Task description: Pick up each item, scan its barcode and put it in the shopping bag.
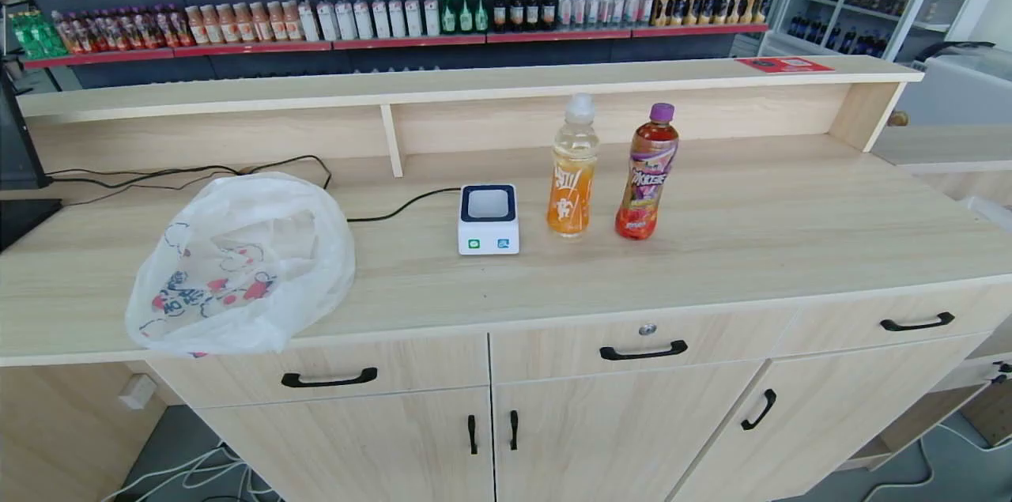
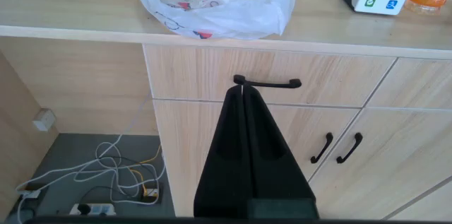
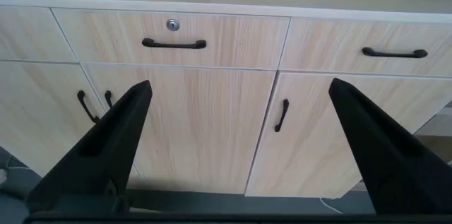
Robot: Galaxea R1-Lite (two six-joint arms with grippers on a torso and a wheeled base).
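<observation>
Two bottles stand upright on the wooden counter [image 1: 759, 233]: an orange-labelled bottle [image 1: 572, 170] with a white cap and, to its right, a red-labelled bottle [image 1: 647, 174] with a purple cap. A white barcode scanner [image 1: 489, 219] sits just left of them, its cable running back. The white plastic shopping bag [image 1: 241, 265] lies open near the counter's front left edge. My left gripper [image 2: 242, 91] is shut, low in front of the cabinet below the shopping bag [image 2: 215, 1]. My right gripper [image 3: 240, 93] is open, facing the drawers below the counter, with nothing between its fingers.
A raised shelf [image 1: 474, 87] runs along the counter's back. Black cables [image 1: 190, 170] trail at the back left beside a dark monitor [image 1: 12, 146]. Drawers and cabinet doors with black handles [image 1: 642, 352] front the counter. Store shelves of bottles [image 1: 395, 16] stand behind.
</observation>
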